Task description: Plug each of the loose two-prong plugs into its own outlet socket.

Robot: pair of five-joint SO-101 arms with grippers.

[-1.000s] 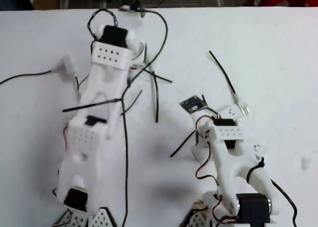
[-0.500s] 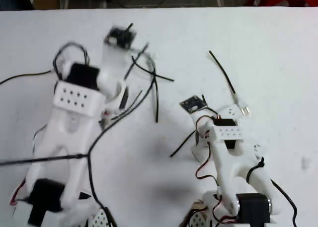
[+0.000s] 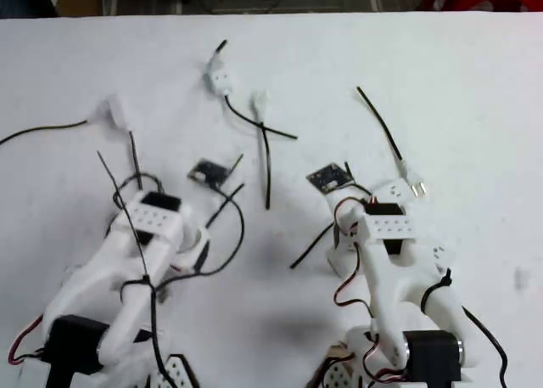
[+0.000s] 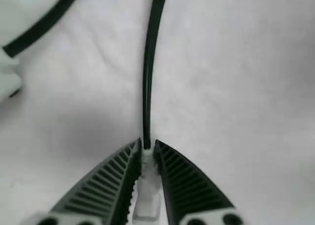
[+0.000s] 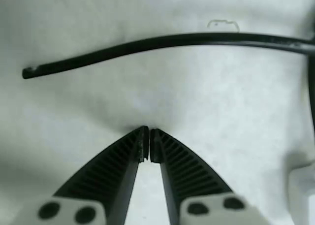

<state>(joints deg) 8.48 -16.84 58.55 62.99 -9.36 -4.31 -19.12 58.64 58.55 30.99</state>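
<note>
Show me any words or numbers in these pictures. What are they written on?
No words or numbers can be read.
Faint squiggle on the white table: too faint to read as a letter or number.
Small dark board by an arm: too small to tell any print.
White plug in the left hand: no print shows.

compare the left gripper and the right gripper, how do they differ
The left gripper is shut on a white connector, whose black cord runs out past its tips; the right gripper is shut on nothing, tips almost touching. The left gripper's cord starts inside its grip; the loose black wire ahead of the right gripper lies crosswise, apart from it. Both have black ribbed fingers.
</note>
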